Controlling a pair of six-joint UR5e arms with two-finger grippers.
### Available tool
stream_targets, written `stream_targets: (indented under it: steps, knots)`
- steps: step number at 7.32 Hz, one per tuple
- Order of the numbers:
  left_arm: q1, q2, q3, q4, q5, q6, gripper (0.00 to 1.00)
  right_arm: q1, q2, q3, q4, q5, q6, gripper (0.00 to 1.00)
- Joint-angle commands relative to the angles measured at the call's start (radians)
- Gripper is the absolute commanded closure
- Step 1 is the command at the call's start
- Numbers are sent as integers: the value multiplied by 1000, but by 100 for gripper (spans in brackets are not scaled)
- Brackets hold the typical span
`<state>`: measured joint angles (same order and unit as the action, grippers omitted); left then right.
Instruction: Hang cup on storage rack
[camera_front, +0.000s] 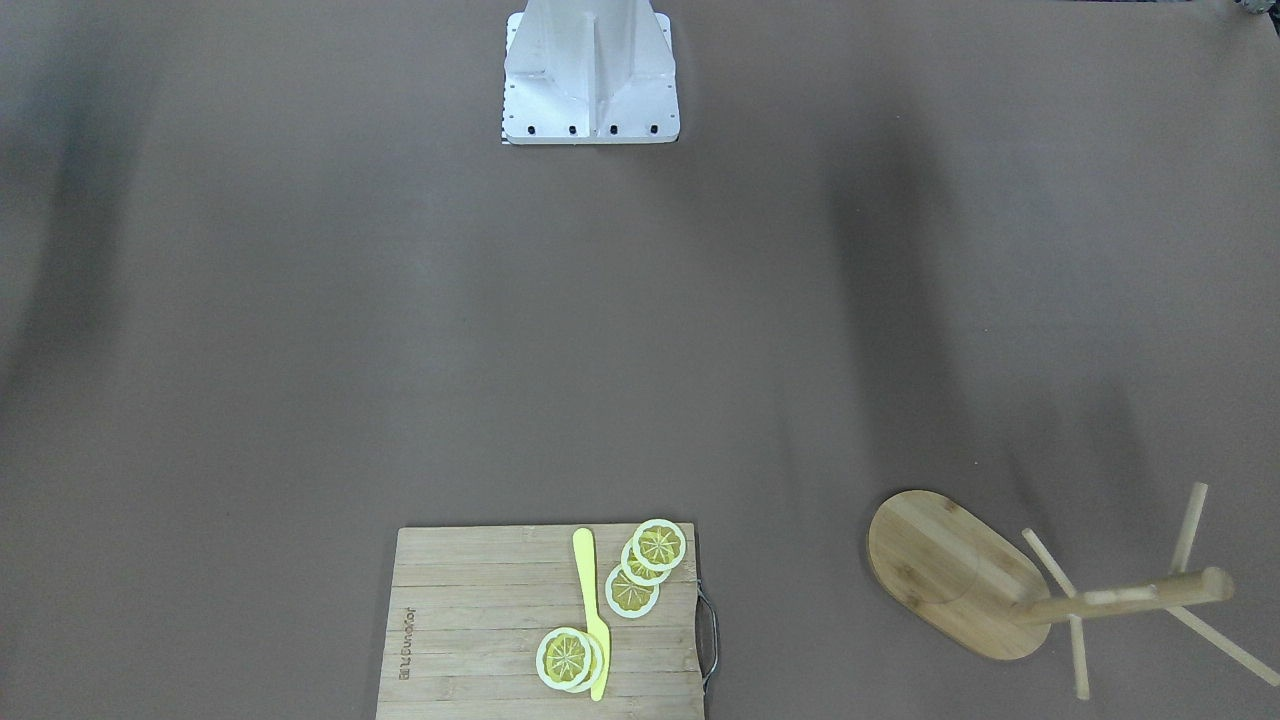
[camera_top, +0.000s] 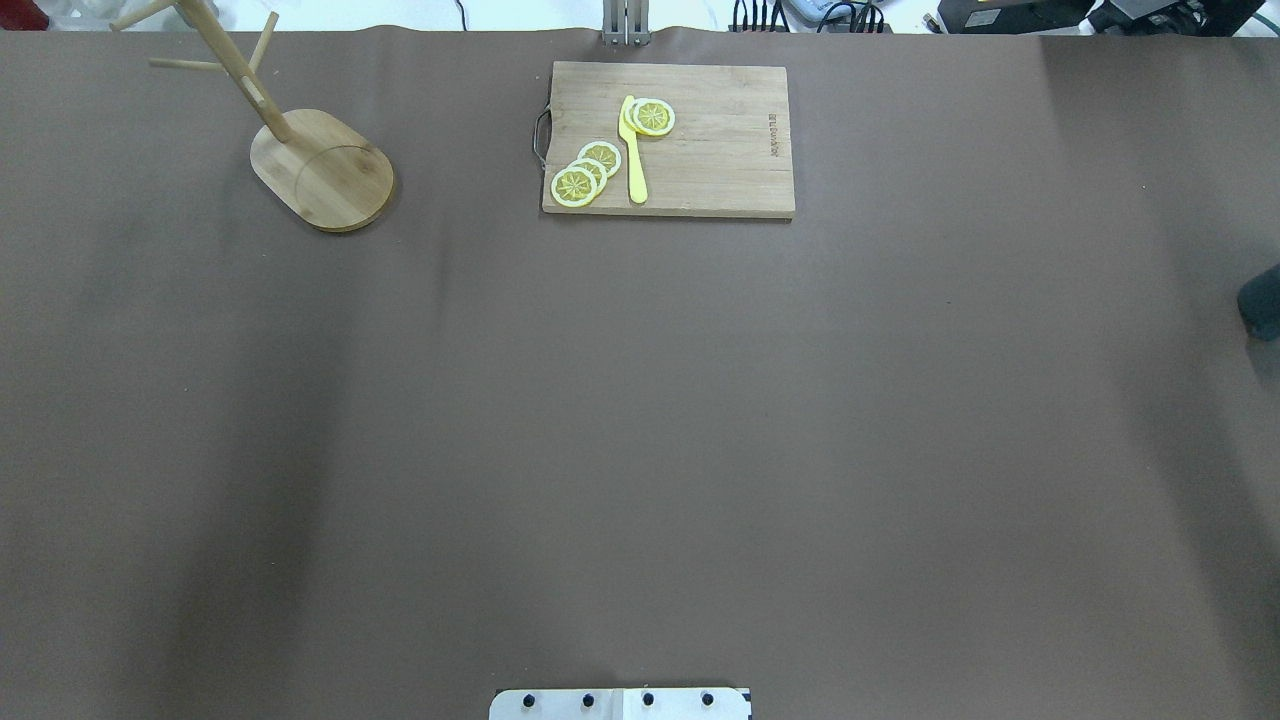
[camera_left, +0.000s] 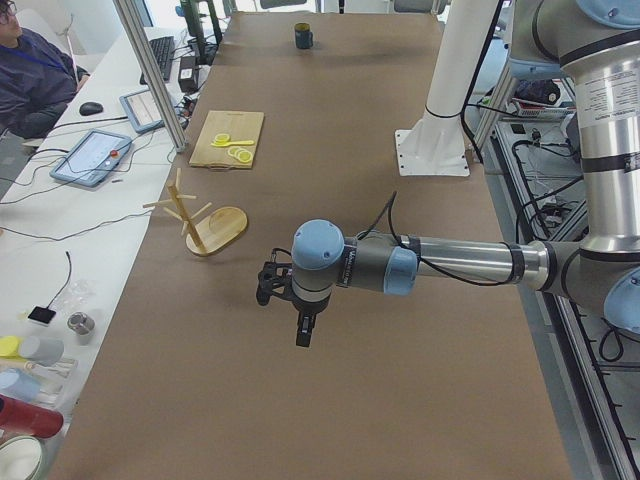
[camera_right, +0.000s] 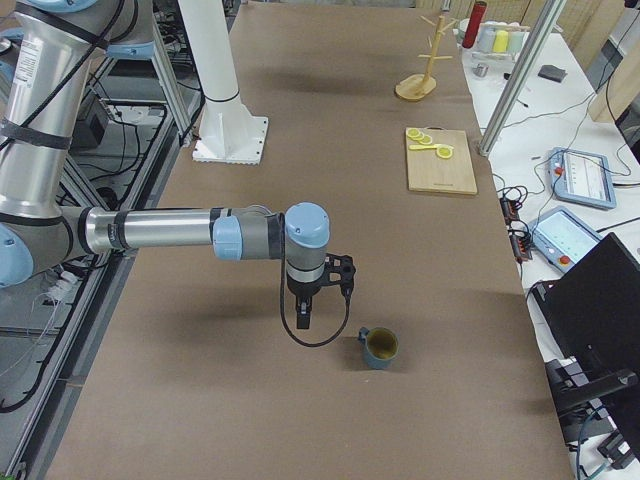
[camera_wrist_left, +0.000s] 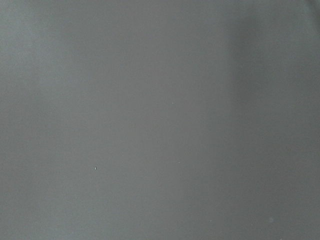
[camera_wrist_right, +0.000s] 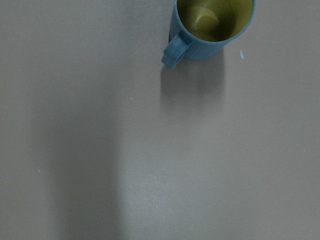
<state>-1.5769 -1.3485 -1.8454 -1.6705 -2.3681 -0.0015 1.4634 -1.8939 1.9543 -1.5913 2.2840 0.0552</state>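
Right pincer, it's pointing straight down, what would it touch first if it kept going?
Probably the bare brown table cover. The right pincer hangs beside the cup, not over it; its wrist view shows the cup only at the top edge.

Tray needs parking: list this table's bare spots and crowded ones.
Bare: the wide middle between robot base and cutting board; the strip between cutting board and storage rack. Crowded: the board's handle end, with lemon slices and knife. The cup stands far right.
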Motion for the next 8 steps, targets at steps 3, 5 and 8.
stream_targets:
  steps: [3, 5, 8]
  knots:
    - [0, -4, -1, -9, 3, 3, 0, 0, 9, 8, 1, 6, -2, 0]
    - [-2, -38, 0, -9, 7, -3, 0, 2, 36, 38, 1, 2, 12, 0]
    - [-5, -43, -47, -32, -6, -6, 0, 3, 133, 48, 10, 3, 2, 0]
